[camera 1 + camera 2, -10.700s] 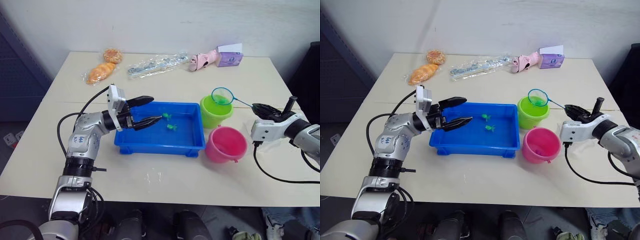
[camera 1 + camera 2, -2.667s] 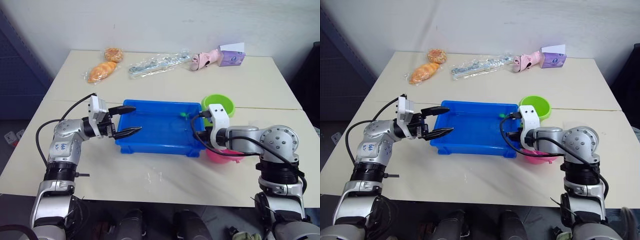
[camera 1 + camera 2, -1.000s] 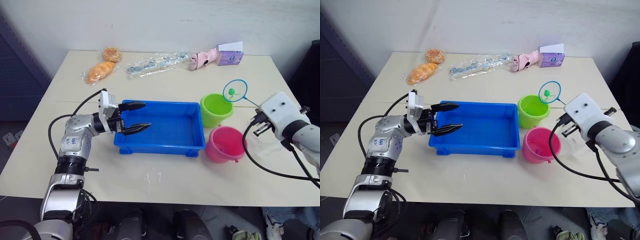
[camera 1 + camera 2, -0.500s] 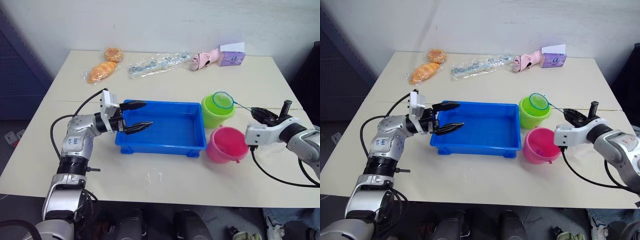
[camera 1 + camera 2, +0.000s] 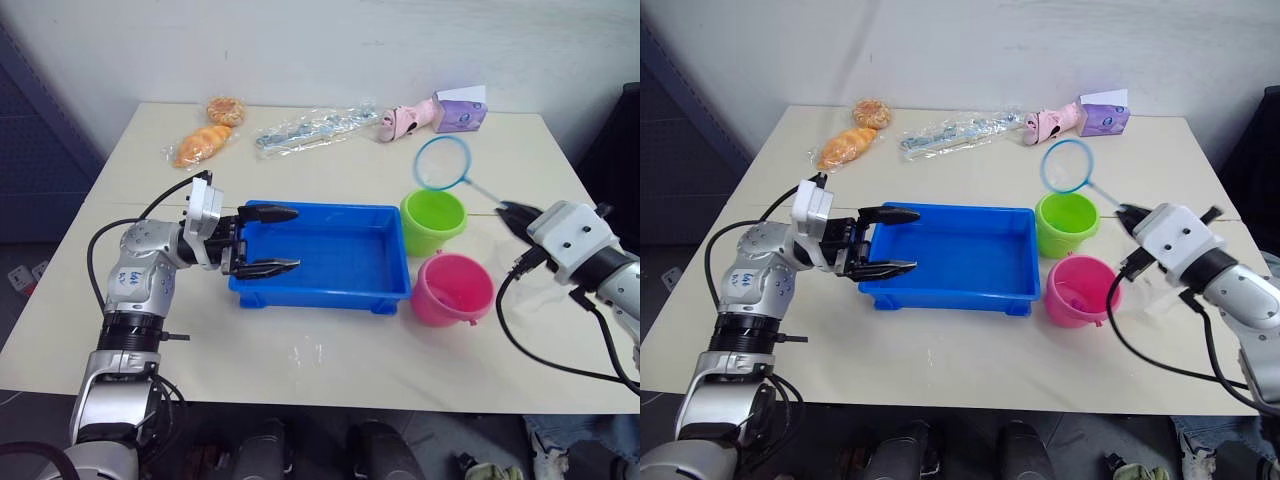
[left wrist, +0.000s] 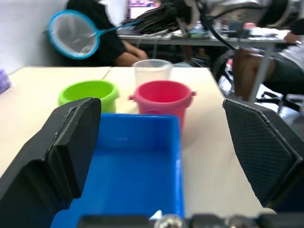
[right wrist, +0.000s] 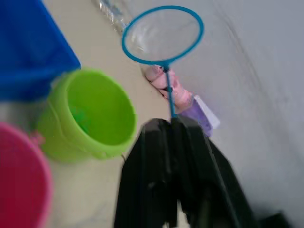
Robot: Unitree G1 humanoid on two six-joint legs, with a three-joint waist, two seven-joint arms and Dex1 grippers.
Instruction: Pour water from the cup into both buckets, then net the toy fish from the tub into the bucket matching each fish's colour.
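The net (image 5: 443, 162) is up now, lifted off the lime green bucket (image 5: 433, 220) where its hoop was sitting half a second ago, and it hangs in the air beyond that bucket, hoop tilted and, as far as I can see, with nothing in the mesh. The right gripper (image 5: 513, 211) has its black fingers pressed together on the thin stick handle, with the hoop well out ahead of the fingertips and the green bucket just beside and below them. There is a small green shape on the inside of the green bucket in the right wrist view, possibly a fish, though I cannot make it out for sure. The pink bucket (image 5: 452, 289) stands next to the green one, nearer the robot, close under the right arm. Behind it the left wrist view picks out the clear cup (image 6: 151, 72), upright on the table (image 5: 340, 350). Over on the other side, the left gripper (image 5: 272, 238) is spread wide, its two fingers reaching over the near end of the blue tub (image 5: 322, 262), both held well above it, touching nothing. The tub floor ahead of that claw looks bare blue. At the far edge lie a croissant (image 5: 202, 145), a plastic bag (image 5: 312, 128) and a purple box (image 5: 461, 111).
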